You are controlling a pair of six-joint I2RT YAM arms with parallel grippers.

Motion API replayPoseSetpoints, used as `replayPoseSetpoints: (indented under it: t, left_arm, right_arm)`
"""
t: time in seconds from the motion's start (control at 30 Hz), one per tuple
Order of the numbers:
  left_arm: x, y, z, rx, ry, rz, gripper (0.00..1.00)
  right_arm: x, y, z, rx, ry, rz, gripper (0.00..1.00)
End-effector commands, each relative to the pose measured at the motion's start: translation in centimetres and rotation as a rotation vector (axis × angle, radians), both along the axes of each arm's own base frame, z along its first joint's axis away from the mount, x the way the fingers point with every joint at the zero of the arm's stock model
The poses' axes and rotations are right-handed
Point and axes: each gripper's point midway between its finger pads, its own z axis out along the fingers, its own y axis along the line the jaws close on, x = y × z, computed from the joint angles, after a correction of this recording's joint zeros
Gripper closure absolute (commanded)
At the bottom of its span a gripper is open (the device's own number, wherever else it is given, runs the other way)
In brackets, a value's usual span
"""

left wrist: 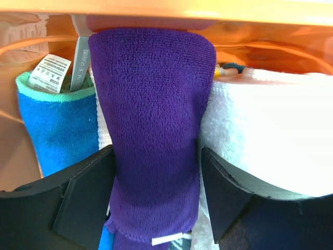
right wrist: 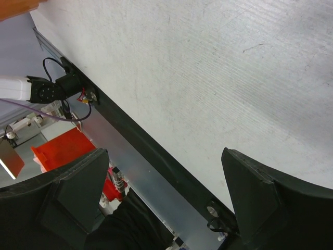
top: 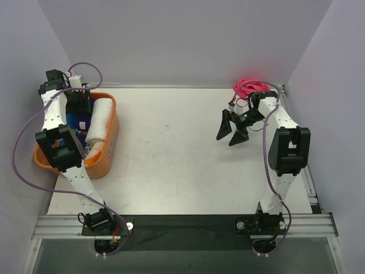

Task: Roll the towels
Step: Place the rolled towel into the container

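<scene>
A: Top view?
B: The right gripper is spread; hot pink towel behind it, white towel rolled in the orange basket.
A: Left wrist?
B: The left gripper is open around the dark purple towel, inside the basket.
A: Right wrist?
B: Jaws apart over the table.

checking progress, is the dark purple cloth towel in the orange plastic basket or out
In: the dark purple cloth towel sits between a blue towel and a white towel, below the orange plastic basket's rim.
</scene>
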Motion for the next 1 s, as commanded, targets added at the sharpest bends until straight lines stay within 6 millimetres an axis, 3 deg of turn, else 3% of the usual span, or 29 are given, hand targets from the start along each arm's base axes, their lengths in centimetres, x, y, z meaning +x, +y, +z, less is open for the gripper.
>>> replayPoseSetpoints:
  t: [0.0,0.27,0.3,0.47,0.6,0.7,0.73,0.77,0.83,0.87,0.9,0.97]
  left_arm:
    - [0.1,-0.5,4.1,0.021,-0.068,-0.023,0.25]
    - [0.2,-0.5,5.4,0.033,-0.09,-0.032,0.23]
    - [0.2,-0.5,5.7,0.036,-0.1,-0.034,0.03]
    - [0.1,-0.3,8.5,0.07,-0.151,-0.047,0.03]
    - [0.0,0.1,12.4,0.138,-0.223,-0.063,0.03]
    - [-0.2,-0.2,15.3,0.189,-0.28,-0.09,0.03]
    - [-0.4,-0.6,17.2,0.213,-0.322,-0.099,0.03]
    - [-0.3,-1.6,18.1,0.233,-0.343,-0.135,0.03]
    - [-0.6,-3.3,20.1,0.262,-0.389,-0.174,0.03]
    - [-0.7,-3.9,20.6,0.28,-0.4,-0.186,0.03]
    - [-0.4,-5.9,21.2,0.283,-0.424,-0.223,0.03]
    - [-0.8,-7.9,21.7,0.28,-0.449,-0.25,0.03]
  right_arm:
    - [-1.4,0.1,1.7,0.039,0.014,0.002,0.06]
    - [-1.3,0.2,1.9,0.05,0.009,0.004,0.05]
    - [-1.3,0.2,2.0,0.048,0.005,0.005,0.05]
    - [-1.0,0.0,2.3,0.037,-0.019,0.008,0.05]
    - [-0.2,-0.7,2.6,0.014,-0.058,0.0,0.06]
    - [1.4,-2.1,3.2,-0.046,-0.122,-0.012,0.06]
    - [1.9,-2.4,3.2,-0.067,-0.146,-0.008,0.06]
    - [3.2,-2.9,4.1,-0.099,-0.208,-0.003,0.07]
    - [5.2,-5.8,3.8,-0.214,-0.262,-0.043,0.07]
    - [7.0,-6.7,5.1,-0.26,-0.333,-0.057,0.07]
    - [8.3,-7.6,5.0,-0.304,-0.374,-0.06,0.07]
    - [10.7,-10.3,5.1,-0.462,-0.452,-0.078,0.07]
